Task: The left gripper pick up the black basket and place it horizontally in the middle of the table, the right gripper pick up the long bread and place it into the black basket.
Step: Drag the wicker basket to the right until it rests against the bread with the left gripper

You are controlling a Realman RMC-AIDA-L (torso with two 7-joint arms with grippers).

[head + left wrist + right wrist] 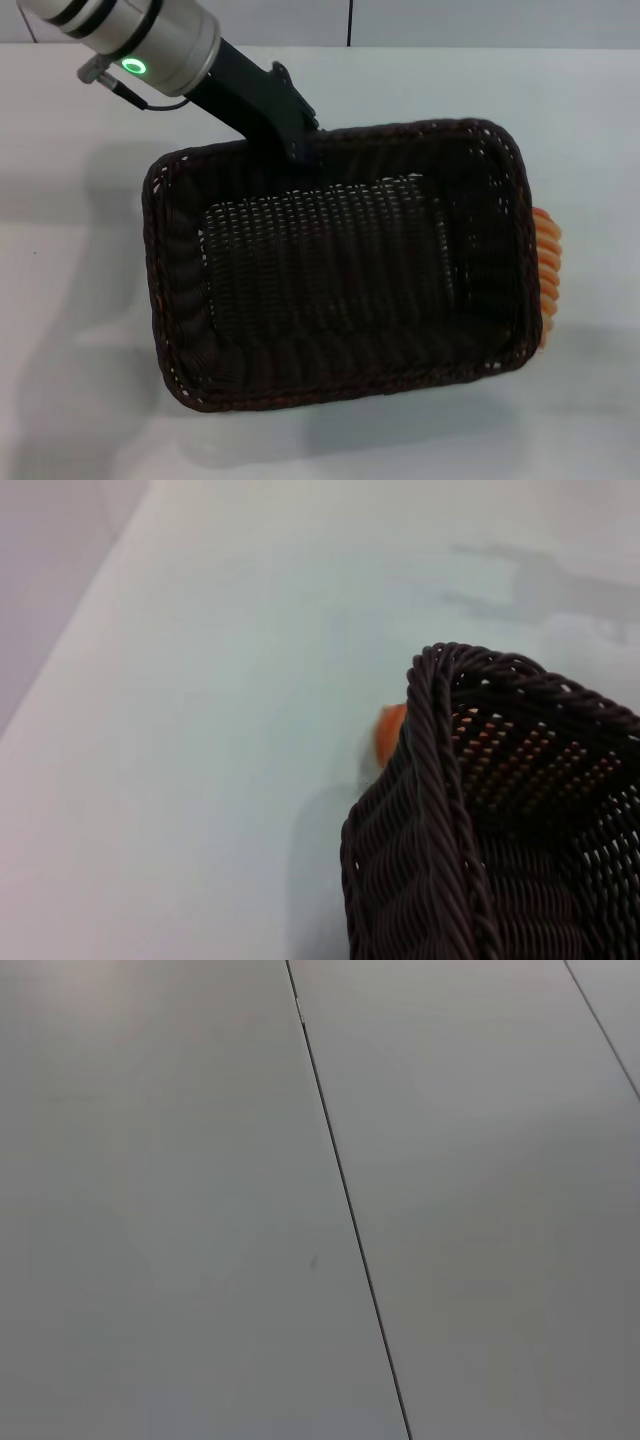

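The basket (340,270) is held by its far rim in the left claw (296,143) above the desk (80,300), so it can be moved to the middle.

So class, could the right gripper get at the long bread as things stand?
Probably not cleanly: the black basket, held by the left gripper, covers most of the long bread. The right gripper is out of view.
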